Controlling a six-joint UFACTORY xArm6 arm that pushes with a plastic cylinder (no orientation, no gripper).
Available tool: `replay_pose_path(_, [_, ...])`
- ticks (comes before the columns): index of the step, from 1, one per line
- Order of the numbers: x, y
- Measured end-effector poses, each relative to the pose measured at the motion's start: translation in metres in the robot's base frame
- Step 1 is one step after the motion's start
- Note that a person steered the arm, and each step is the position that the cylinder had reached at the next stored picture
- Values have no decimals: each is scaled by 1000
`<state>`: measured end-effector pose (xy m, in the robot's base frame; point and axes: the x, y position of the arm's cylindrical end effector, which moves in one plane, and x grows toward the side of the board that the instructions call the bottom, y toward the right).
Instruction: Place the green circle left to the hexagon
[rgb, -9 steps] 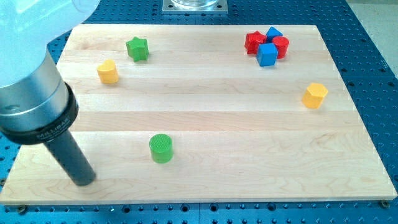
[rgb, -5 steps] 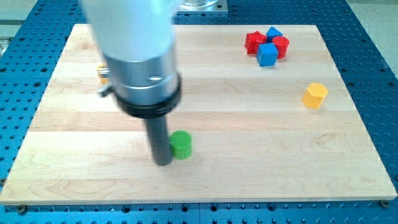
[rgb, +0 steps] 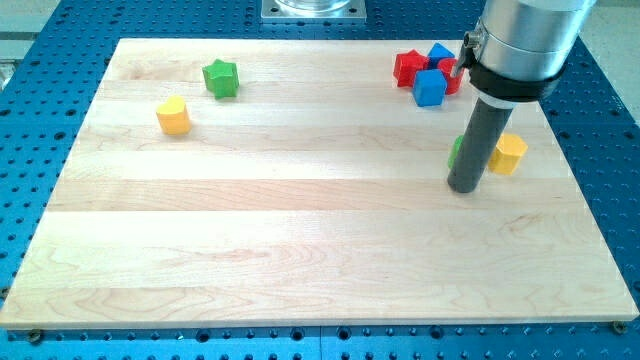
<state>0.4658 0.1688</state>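
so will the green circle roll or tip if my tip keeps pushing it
Probably neither. The green circle, mostly hidden behind my tip, looks low and flat-based, so it should slide. Being round, it may slip sideways off the rod. The yellow hexagon sits close on the view's right and could get nudged.

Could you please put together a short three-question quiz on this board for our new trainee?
1. True or false: the green circle is mostly hidden behind the rod.
2. Which block lies just to the view's right of my tip? A) the green star B) the yellow hexagon C) the blue cube
3. Fill in: the yellow block near the view's left edge sits below and left of the green ____.

Key
1. True: only a green sliver shows at the rod's left edge.
2. B: the hexagon sits just right of the rod, slightly above the tip.
3. star
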Motion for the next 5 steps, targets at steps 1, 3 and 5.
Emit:
replay_pose_path(1, [-5,-28])
replay_pose_path(3, [-12,-293])
replay_pose_path(5, [-76,-461])
